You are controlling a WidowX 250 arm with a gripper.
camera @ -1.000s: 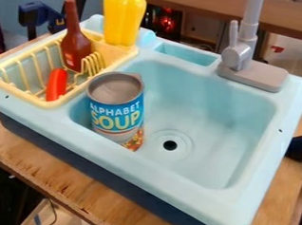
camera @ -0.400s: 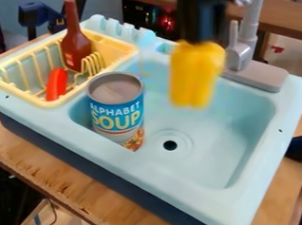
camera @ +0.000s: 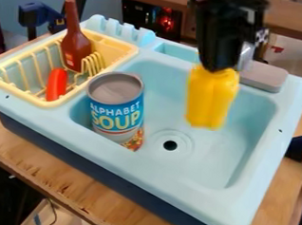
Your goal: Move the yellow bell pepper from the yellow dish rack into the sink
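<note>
The black gripper (camera: 220, 69) hangs over the back right part of the sink (camera: 250, 205), coming in from the top of the view. Its jaws are clamped on the upper end of a yellow pepper (camera: 211, 98), which dangles below them, roughly upright with a slight tilt. The pepper is held in the air above the sink's basin, its lower end to the right of and behind the drain hole (camera: 170, 145) as seen.

A large can (camera: 115, 110) with a grey top and a blue label stands in the sink's left front corner, leaning a little, well apart from the pepper. The light blue sink has a dark lower body (camera: 111, 183) and rests on a wooden desk (camera: 54, 180).

At the sink's left end sits a pale yellow dish rack (camera: 47, 103). In it, a brown bottle (camera: 74, 48) stands toward the back with its neck up, and a red, rounded, elongated piece (camera: 56, 83) leans nearer the front. Along the sink's back edge are a row of light blue notches (camera: 123, 30), a shallow compartment (camera: 179, 50) and, at the right, the grey faucet base (camera: 264, 76), partly hidden behind the gripper. A dark clamp (camera: 33, 14) is beyond the sink's back left corner.
</note>
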